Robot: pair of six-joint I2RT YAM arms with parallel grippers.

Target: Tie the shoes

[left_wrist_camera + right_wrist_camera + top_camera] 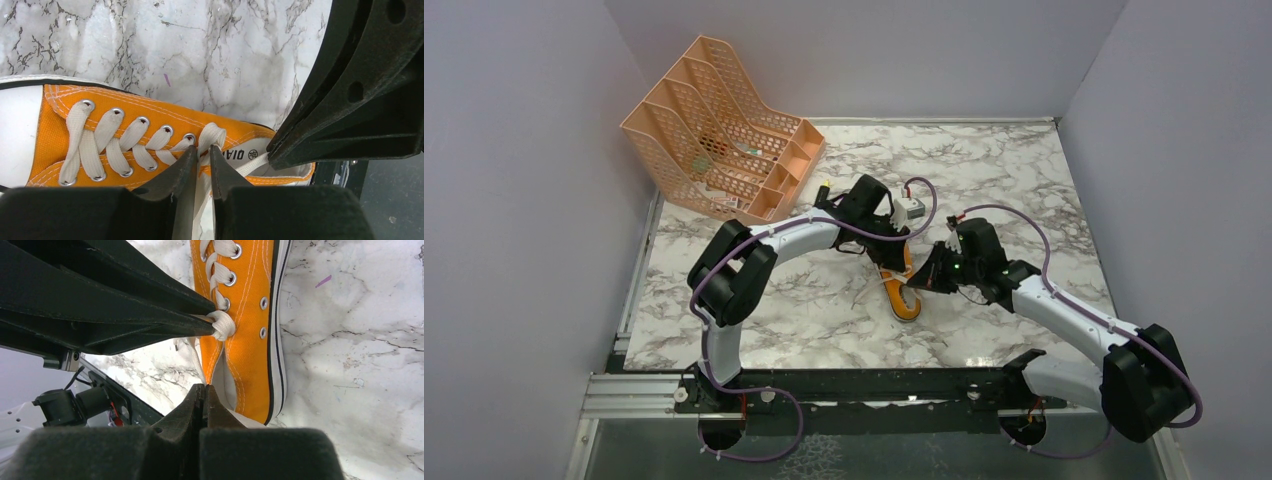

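While sneaker (pixel 907 300) sits half hidden overhead, left gripper (pixel 202 151), right gripper (pixel 202 388) each pinching lace (pixel 211 135)

At frame center my left end effector (pixel 900 260) and right end effector (pixel 922 281) pinch the laces (pixel 212 134), tips nearly touching over the sneaker (pixel 908 305), and a lace passes between them. The peach file rack (pixel 724 130) blocks the upper left; the tabletop (pixel 1024 180) at upper right is open.
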